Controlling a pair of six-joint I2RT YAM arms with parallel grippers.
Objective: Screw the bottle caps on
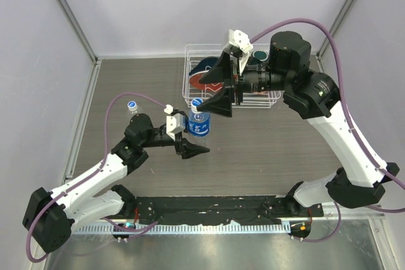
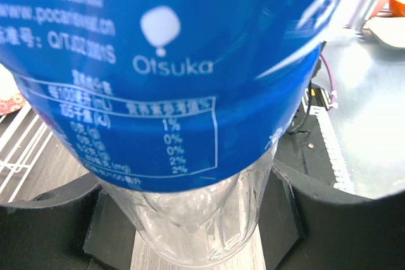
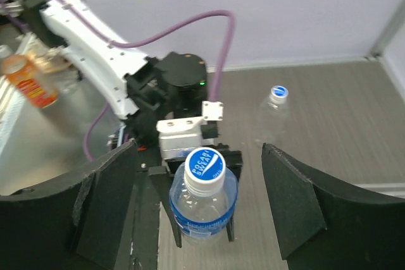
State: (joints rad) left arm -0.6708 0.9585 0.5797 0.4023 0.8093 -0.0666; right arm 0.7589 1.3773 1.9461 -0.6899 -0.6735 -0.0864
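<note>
Top external view, left of centre: the plain bottle stands alone on the bench, with a blue-rimmed cap seated on its neck. Centre: the left tool clamps the base of the labelled bottle, and a second cap sits on it. Right of it, the right tool hangs spread wide short of that cap, gripping nothing. Count: two bottles, two caps. Judgement: both caps are placed, their tightness cannot be confirmed, and final turning of the second cap probably remains.

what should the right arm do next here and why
Probably reach in and close the right gripper on the cap. Its fingers stand open short of it, and the left gripper holds the blue-label bottle, so gripping comes before twisting.
</note>
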